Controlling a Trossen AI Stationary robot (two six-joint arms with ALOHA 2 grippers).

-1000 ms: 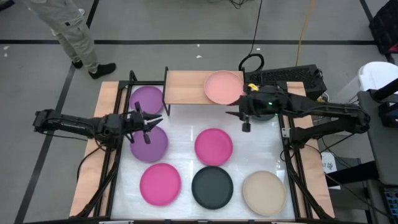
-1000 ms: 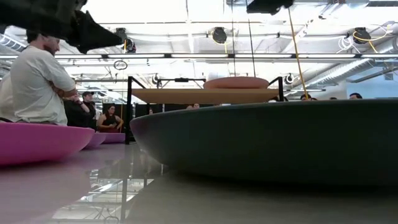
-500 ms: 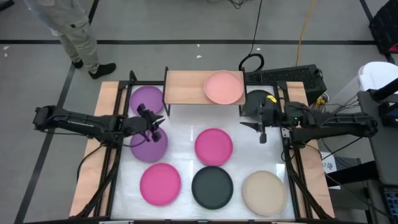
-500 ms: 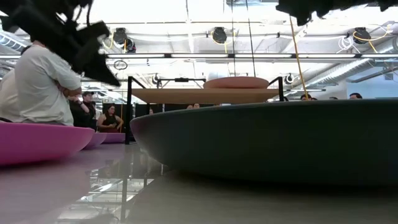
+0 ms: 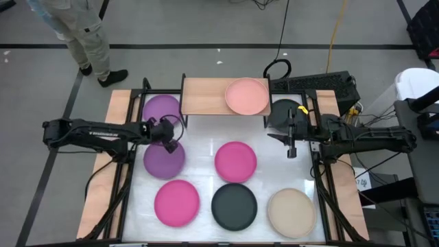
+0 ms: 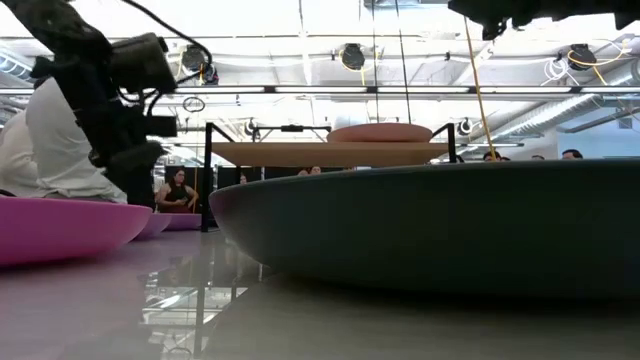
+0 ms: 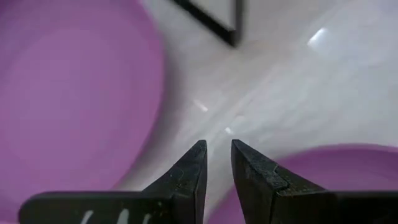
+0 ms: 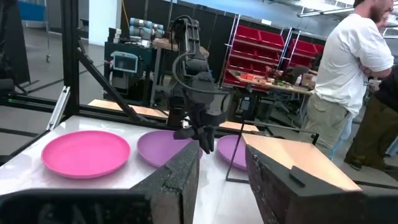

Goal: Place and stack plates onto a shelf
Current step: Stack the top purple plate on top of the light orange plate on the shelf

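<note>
The left tool (image 5: 171, 133), fingers (image 7: 193, 171) nearly together and holding nothing, hangs over the gap between two purple plates (image 5: 163, 158). The right tool (image 5: 291, 142), slightly parted and empty, hovers right of the shelf (image 5: 204, 97) carrying a salmon plate (image 5: 247, 97). No writing readable.

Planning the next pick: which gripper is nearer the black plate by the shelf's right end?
Right. The right gripper hovers just in front of the black plate, while the left gripper is across the table between the two purple plates.
</note>
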